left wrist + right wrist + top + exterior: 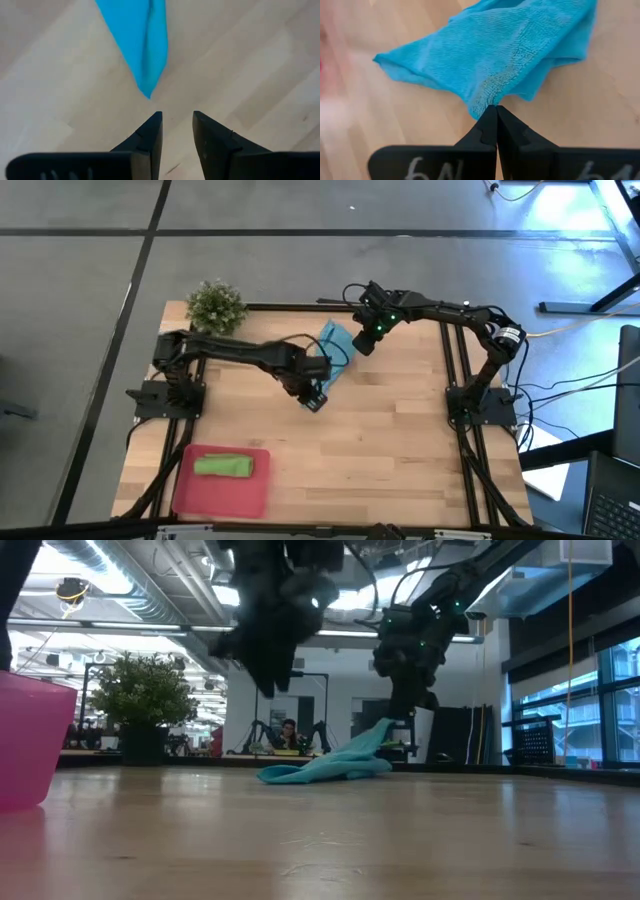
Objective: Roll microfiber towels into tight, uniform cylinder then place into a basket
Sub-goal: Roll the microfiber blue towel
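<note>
While my right claw (496,112) pinches the blue towel (505,50) edge, my left claw (176,125) hangs parted just beside it. Green towel (224,466) lies in the red basket (200,498); a plant (215,306) stands at the counter (400,430) corner.

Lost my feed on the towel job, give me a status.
Right gripper shut on blue towel edge, lifting it. Left gripper open, above table near towel's tip. Green towel rolled in red basket. Nothing blocking.

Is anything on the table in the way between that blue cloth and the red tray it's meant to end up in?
Only the left gripper hangs over that stretch; the table beneath looks bare from blue cloth to red tray.
</note>
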Robot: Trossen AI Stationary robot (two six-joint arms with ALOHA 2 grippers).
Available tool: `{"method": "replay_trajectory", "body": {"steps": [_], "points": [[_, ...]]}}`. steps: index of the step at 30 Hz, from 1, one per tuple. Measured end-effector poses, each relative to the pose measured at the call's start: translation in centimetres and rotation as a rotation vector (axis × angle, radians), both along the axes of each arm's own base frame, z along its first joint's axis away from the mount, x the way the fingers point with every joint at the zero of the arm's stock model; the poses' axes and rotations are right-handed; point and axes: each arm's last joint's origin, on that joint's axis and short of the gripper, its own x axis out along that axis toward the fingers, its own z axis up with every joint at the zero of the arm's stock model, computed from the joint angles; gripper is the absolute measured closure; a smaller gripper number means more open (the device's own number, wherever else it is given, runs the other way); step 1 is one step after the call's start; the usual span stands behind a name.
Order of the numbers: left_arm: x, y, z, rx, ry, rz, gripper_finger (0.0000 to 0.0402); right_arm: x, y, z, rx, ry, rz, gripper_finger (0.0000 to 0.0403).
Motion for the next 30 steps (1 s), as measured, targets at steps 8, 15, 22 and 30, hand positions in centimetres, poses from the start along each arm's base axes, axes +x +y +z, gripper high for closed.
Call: {"method": "replay_trajectory", "body": {"steps": [8, 15, 22, 30], "points": [[1.1, -0.6, -4.4, 0.003, 0.165, -0.023, 0.0305, 0.0, 0.1, 0.0, 0.013, -0.010, 0.013, 0.0402], [1.9, -0.5, -6.1, 0.029, 0.171, -0.060, 0.0305, -0.1, 0.1, 0.0, 0.008, -0.007, 0.028, 0.0402], [2.1, -0.2, -7.0, 0.063, 0.185, -0.065, 0.0305, -0.1, 0.1, 0.0, 0.011, -0.002, 0.027, 0.0402], [1.6, -0.1, -9.6, 0.063, 0.173, -0.051, 0.0305, -0.2, 0.2, 0.0, 0.015, 0.004, 0.027, 0.0402]]}}
